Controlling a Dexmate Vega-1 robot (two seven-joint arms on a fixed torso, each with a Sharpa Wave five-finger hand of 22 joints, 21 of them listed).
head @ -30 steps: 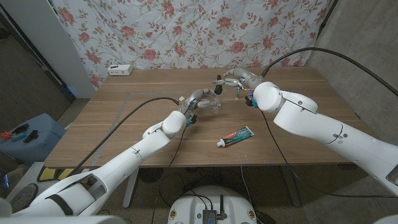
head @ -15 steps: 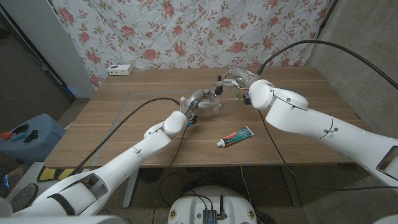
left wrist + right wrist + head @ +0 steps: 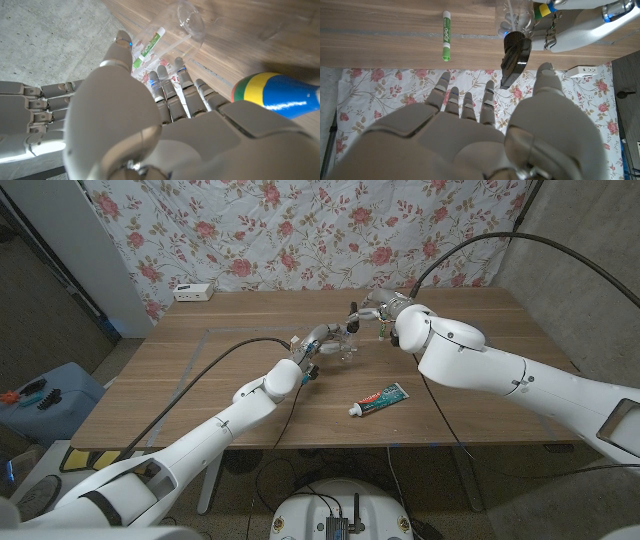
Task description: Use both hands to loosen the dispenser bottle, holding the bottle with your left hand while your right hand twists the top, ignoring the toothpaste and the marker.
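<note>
— Where's the dispenser bottle point(image 3: 347, 343)?

— Middle of the worktop point(image 3: 200, 380), toward its far side, upright, clear-bodied, black pump top point(image 3: 515, 55).

— Held?

— The left hand point(image 3: 318, 345) wraps it from nine o'clock. The right hand point(image 3: 378, 309) is at its two o'clock, fingers spread, released, not on the top.

— Advice?

— Keep the body steady, close squarely around the top, then turn. Marker point(image 3: 446, 42) and toothpaste point(image 3: 380, 397) at five o'clock lie apart.
</note>
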